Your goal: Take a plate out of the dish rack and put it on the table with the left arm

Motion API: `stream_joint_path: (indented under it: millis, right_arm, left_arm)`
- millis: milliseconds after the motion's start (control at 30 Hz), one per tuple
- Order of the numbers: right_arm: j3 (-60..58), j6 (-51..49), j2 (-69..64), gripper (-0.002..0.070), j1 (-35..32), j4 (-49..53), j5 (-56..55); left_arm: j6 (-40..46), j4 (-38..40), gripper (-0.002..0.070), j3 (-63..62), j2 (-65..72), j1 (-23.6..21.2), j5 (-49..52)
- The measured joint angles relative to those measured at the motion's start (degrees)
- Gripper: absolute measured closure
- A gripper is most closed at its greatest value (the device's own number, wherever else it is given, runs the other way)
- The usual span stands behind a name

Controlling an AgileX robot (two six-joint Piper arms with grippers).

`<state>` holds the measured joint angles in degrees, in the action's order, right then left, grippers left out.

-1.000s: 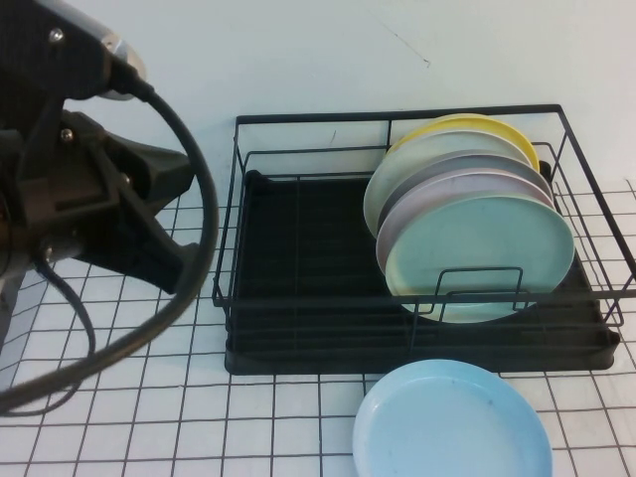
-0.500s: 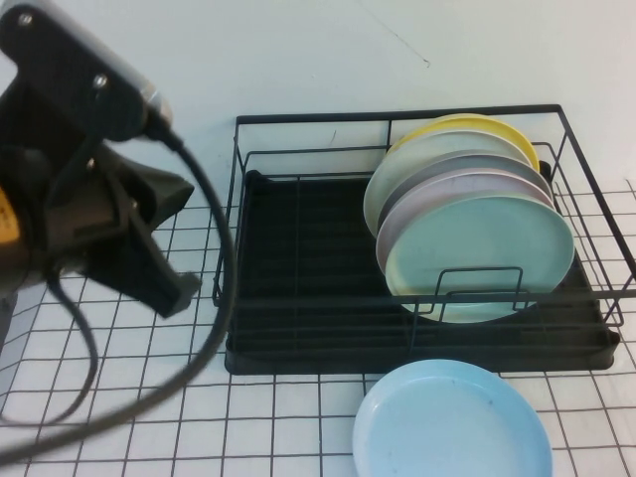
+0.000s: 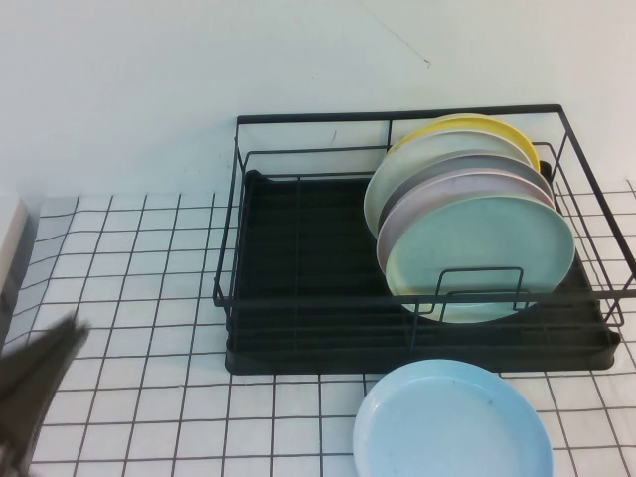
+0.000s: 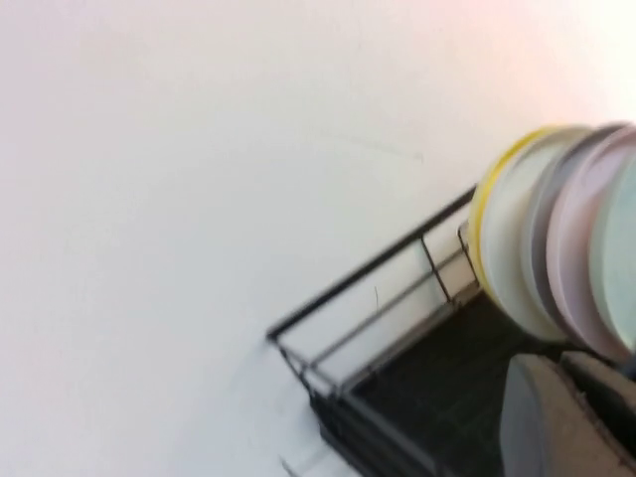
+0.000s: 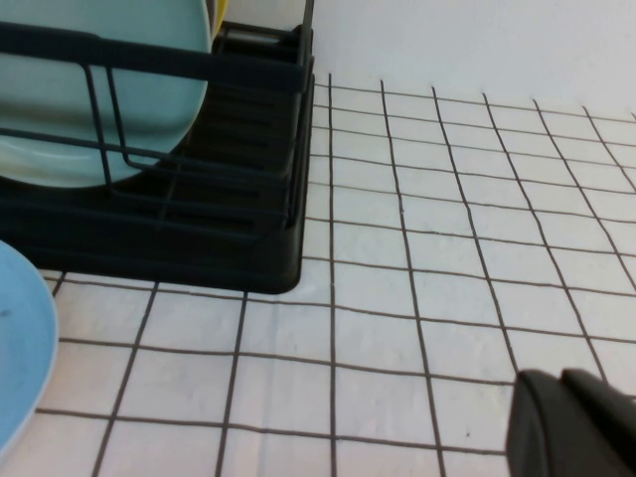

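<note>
Gripper parts of the left arm (image 3: 35,393) were seen only as a dark blurred shape at the lower left edge of the high view, well above the table (image 3: 129,298). Nothing was held by it, and whether its fingers were spread or pressed together could not be told. No right gripper was seen in this view. The plate (image 3: 452,421), light blue, was laid flat on the table just in front of the dish rack (image 3: 298,298), near the rack's right half, and was cut off by the picture's lower edge. Other plates were stood on edge in the right part of the rack: a mint-green plate (image 3: 482,253) in front, a pale pink plate (image 3: 437,194) behind it, and a yellow plate (image 3: 477,127) at the back. A plain white wall (image 3: 199,70) was seen behind the rack.

From the left wrist view, a grey part of the left gripper (image 4: 561,417) was shown at the picture's edge, near the rack's far corner (image 4: 298,343) and the stacked plates. Nothing was gripped there.

From the right wrist view, a dark part of the right gripper (image 5: 576,427) was seen low over the gridded table, well apart from the rack's corner (image 5: 288,268). Its fingers could not be made out. An edge of the blue plate (image 5: 20,358) was shown beside the rack.
</note>
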<state>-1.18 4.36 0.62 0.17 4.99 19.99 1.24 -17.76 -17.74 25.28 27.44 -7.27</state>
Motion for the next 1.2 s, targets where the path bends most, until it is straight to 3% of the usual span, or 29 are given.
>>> stream_joint_path:
  millis: [267, 467, 1033, 1200]
  right_arm:
    - [0.0, 0.0, 0.0, 0.0678, 0.0, 0.0, 0.0]
    - [0.0, 0.0, 0.0, 0.0678, 0.0, 0.0, 0.0]
    - [0.0, 0.0, 0.0, 0.0678, 0.0, 0.0, 0.0]
    - [0.0, 0.0, 0.0, 0.0678, 0.0, 0.0, 0.0]
  left_arm:
    - [-15.5, -0.5, 0.0678, 17.7, -23.0, -13.0, -0.4]
    - [-20.5, -0.5, 0.0678, 19.0, -25.8, -18.9, 6.1]
    - [-22.8, 1.4, 0.0678, 19.0, -26.0, -20.4, 24.0]
    - [-22.8, 11.2, 0.0678, 18.9, -26.0, -20.4, 25.4]
